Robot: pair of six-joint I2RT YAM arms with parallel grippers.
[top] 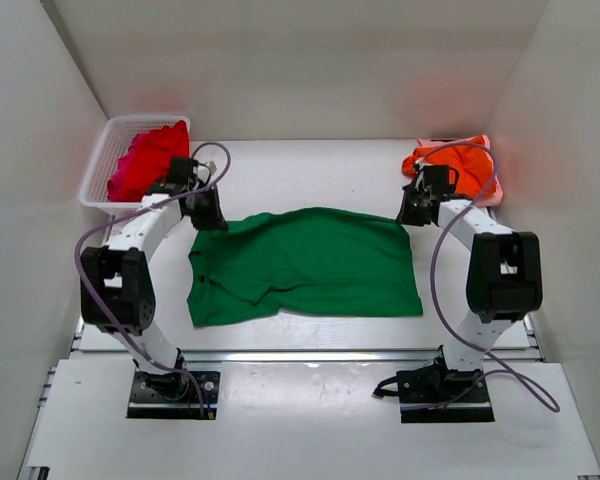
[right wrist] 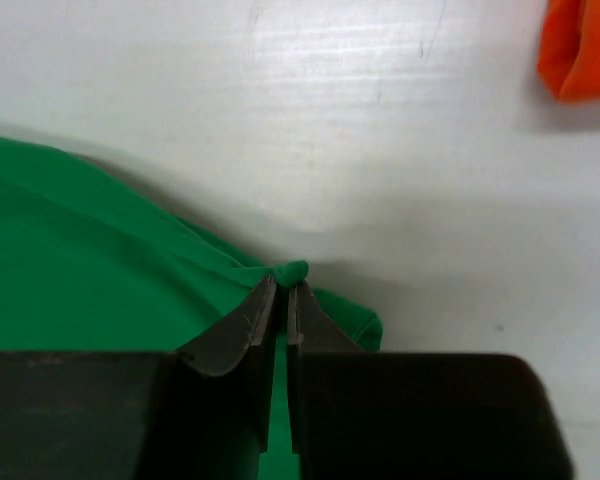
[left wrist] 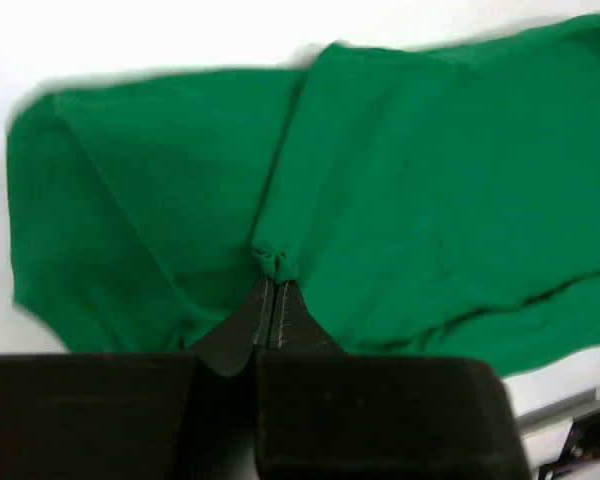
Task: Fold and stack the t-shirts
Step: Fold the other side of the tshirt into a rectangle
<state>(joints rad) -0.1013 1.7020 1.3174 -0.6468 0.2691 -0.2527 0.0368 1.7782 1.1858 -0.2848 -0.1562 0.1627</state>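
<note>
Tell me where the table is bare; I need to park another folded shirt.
Bare table: the far strip between the basket and the orange t-shirt, and a thin near strip before the green t-shirt. Crowded: the middle, where the left gripper and right gripper pinch its far corners.

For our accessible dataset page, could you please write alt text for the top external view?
The left gripper and right gripper each pinch a far corner of a green t-shirt spread on a white table. A lattice basket of red cloth sits far left, an orange t-shirt far right.
</note>
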